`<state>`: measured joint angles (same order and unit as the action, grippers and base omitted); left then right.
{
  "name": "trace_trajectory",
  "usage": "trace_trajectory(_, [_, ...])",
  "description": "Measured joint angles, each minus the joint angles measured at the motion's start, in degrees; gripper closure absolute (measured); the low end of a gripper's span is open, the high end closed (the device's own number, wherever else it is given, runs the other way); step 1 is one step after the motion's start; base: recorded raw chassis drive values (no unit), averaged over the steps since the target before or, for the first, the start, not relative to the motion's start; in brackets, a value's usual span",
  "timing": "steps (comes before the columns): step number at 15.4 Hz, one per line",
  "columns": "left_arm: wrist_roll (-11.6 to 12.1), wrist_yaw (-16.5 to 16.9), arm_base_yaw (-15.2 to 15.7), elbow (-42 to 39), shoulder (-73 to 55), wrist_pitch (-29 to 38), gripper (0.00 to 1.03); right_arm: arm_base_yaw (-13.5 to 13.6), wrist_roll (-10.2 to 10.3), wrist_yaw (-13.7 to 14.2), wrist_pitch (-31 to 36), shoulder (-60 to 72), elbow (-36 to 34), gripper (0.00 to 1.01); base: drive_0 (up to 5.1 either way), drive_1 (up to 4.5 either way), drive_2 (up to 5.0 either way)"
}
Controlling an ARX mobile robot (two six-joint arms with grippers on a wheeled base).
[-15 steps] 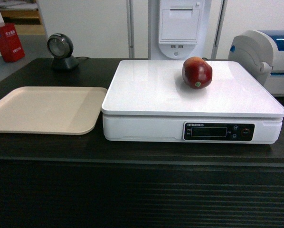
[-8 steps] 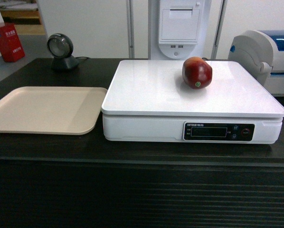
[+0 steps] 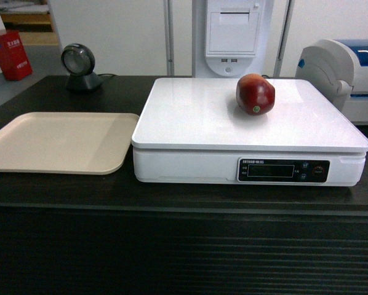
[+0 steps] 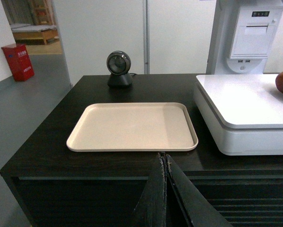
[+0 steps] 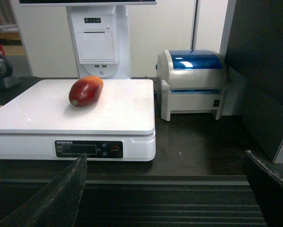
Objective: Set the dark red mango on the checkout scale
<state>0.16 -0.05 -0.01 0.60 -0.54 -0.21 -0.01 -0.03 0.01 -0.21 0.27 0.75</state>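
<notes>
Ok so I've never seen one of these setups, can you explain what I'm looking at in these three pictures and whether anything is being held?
It is a wheeled robot with two arms, seen through three cameras. One rides on the robot and faces a black checkout counter. There a dark red mango lies on a white scale, with a bare beige tray to the left. The other two cameras sit on the wrists. The left gripper is shut and holds nothing. The right gripper is open wide, also holding nothing, facing a label printer.
</notes>
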Motion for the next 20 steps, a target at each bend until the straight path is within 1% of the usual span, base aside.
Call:
trace_trajectory(3, [0.0, 0.0, 0.0, 0.0, 0.0, 0.0, 1.01, 0.0, 0.0, 0.0, 0.0, 0.0, 0.0, 0.03, 0.0, 0.0, 0.0])
trace_trajectory(10, [-0.1, 0.0, 0.0, 0.0, 0.0, 0.0, 0.11, 0.0, 0.0, 0.0, 0.0, 0.0, 0.0, 0.03, 0.0, 0.0, 0.0])
trace_trajectory(11, [0.0, 0.0, 0.0, 0.0, 0.0, 0.0, 0.03, 0.0, 0.0, 0.0, 0.0, 0.0, 0.0, 0.03, 0.0, 0.0, 0.0])
trace_trajectory(12, [0.0, 0.0, 0.0, 0.0, 0.0, 0.0, 0.05, 0.0, 0.0, 0.0, 0.0, 0.0, 0.0, 0.03, 0.0, 0.0, 0.0])
trace_trajectory(20, [0.0, 0.0, 0.0, 0.0, 0.0, 0.0, 0.05, 0.0, 0.0, 0.0, 0.0, 0.0, 0.0, 0.03, 0.0, 0.0, 0.0])
